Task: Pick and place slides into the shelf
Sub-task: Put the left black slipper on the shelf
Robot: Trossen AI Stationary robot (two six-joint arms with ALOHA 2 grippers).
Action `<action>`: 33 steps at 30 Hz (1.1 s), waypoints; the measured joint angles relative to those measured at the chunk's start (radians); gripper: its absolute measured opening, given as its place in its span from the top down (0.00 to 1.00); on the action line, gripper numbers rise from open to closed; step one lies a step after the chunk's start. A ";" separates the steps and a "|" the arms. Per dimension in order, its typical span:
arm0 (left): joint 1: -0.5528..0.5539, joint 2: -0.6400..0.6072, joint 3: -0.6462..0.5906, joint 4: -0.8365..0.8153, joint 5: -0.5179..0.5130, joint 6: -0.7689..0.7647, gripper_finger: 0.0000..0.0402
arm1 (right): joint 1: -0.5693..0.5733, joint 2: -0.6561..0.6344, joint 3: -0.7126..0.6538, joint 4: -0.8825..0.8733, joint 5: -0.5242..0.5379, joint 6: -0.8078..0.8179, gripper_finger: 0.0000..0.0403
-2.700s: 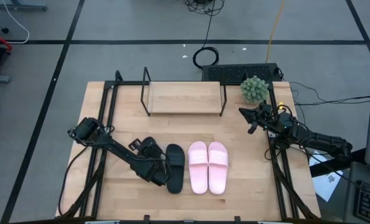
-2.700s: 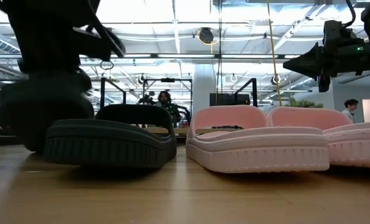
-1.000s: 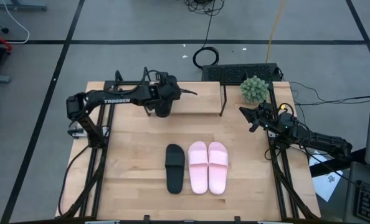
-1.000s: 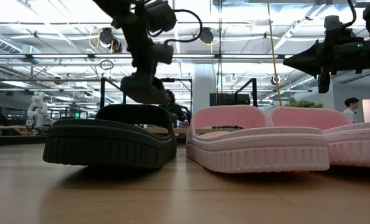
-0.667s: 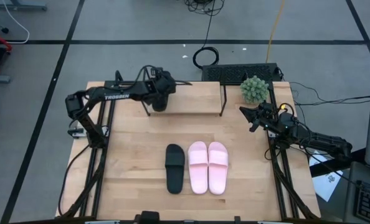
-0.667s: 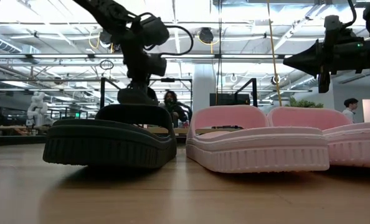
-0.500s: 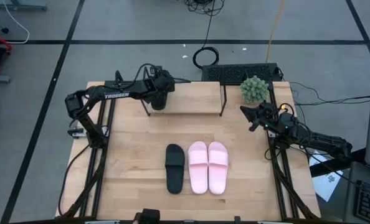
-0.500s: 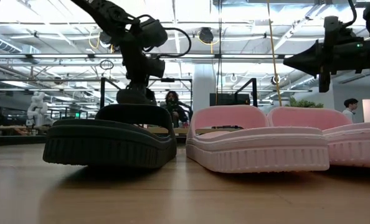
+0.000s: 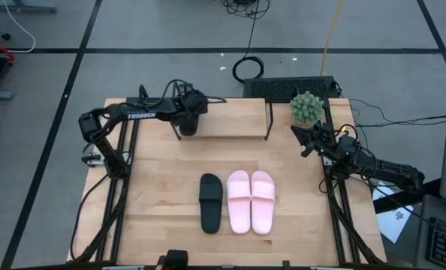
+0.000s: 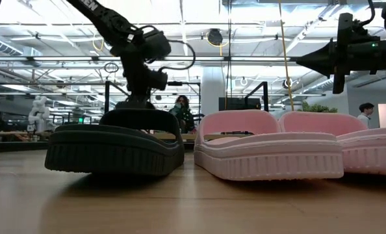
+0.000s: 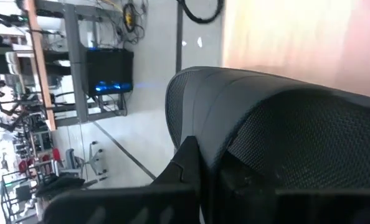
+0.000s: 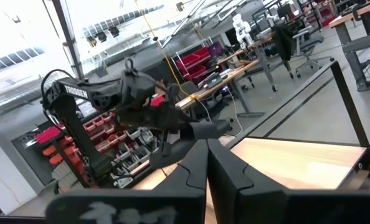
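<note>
My left gripper is over the left end of the shelf, shut on a black slide that fills the left wrist view. In the low view this gripper stands behind the other black slide, which hides the held slide's lower end. That second black slide and the two pink slides lie sole down in a row on the table. My right gripper waits shut above the table's right edge. My left gripper holds the black slide at a tilt, fingers slanting down. One finger lies on the outer side of the slide's curved wall; the other finger lies on the inner side. Whether the slide rests on the shelf board, I cannot tell.
A small potted plant stands at the table's far right corner, close to my right gripper. The shelf's black wire frame rises at both its ends. A black box stands beyond the far edge. A person sits far behind the table.
My left gripper, still shut on the black slide, has moved from beside the other slides to the shelf's left end and has come up a little. The slide has moved behind the near black slide in the low view. The right arm has kept still.
</note>
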 joint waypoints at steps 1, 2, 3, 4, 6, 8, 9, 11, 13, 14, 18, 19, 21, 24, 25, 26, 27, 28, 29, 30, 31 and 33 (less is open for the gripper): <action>0.000 0.000 -0.016 0.013 -0.001 0.007 1.00 | 0.000 0.000 0.000 0.002 0.000 0.000 1.00; 0.000 0.000 -0.032 0.034 -0.002 0.011 1.00 | 0.000 0.000 0.000 0.003 0.000 0.000 1.00; 0.000 0.000 -0.046 0.051 -0.003 0.016 1.00 | 0.000 0.000 0.000 0.003 0.000 0.000 1.00; 0.000 0.000 -0.057 0.059 -0.003 0.015 1.00 | 0.000 0.000 0.000 0.003 0.000 0.000 1.00; 0.000 0.000 -0.072 0.063 -0.004 0.013 1.00 | 0.000 0.000 0.000 0.003 0.000 0.000 1.00; 0.001 0.000 -0.087 0.089 -0.004 0.012 1.00 | 0.000 0.000 0.000 0.003 0.000 0.000 1.00; 0.001 0.000 -0.096 0.105 -0.005 0.014 1.00 | 0.000 0.000 0.000 0.003 0.000 0.000 1.00; 0.001 0.000 -0.111 0.122 -0.005 0.014 1.00 | 0.000 0.000 0.000 0.003 0.000 0.001 1.00; 0.001 0.000 -0.117 0.126 -0.005 0.009 0.99 | 0.000 0.000 0.000 0.003 0.000 0.001 1.00; 0.001 0.000 -0.120 0.127 -0.005 0.009 0.98 | 0.000 0.000 0.000 0.003 0.000 0.001 1.00; 0.014 0.000 -0.121 0.130 0.002 0.005 0.95 | 0.000 0.000 0.000 0.003 -0.001 0.001 1.00; 0.019 0.000 -0.121 0.131 0.004 -0.004 0.94 | 0.000 0.000 0.000 0.003 -0.001 0.001 1.00; 0.028 0.000 -0.121 0.132 0.009 -0.019 0.93 | 0.000 0.000 0.000 0.003 -0.001 0.001 1.00; 0.031 0.000 -0.121 0.132 0.010 -0.023 0.91 | 0.000 0.000 0.000 0.003 -0.004 0.001 1.00; 0.029 0.000 -0.121 0.132 0.010 -0.023 0.90 | 0.000 0.000 0.000 0.003 -0.004 0.001 1.00; 0.026 0.000 -0.121 0.132 0.010 -0.022 0.89 | 0.000 0.000 0.000 0.003 -0.004 0.001 1.00; 0.023 0.000 -0.121 0.131 0.010 -0.022 0.88 | 0.000 0.000 0.000 0.003 -0.004 0.001 1.00; 0.019 0.000 -0.121 0.130 0.013 -0.022 0.87 | 0.000 0.000 0.000 0.003 -0.004 0.001 1.00; 0.015 0.000 -0.121 0.130 0.015 -0.022 0.86 | 0.000 0.000 0.000 0.003 -0.004 0.001 1.00; 0.012 0.000 -0.121 0.129 0.015 -0.022 0.85 | 0.000 0.000 0.000 0.003 -0.004 0.001 1.00; 0.009 0.000 -0.122 0.129 0.014 -0.022 0.84 | 0.000 0.000 0.000 0.003 -0.004 0.001 1.00; 0.006 0.000 -0.121 0.128 0.015 -0.021 0.81 | 0.000 0.000 0.000 0.003 -0.004 0.001 1.00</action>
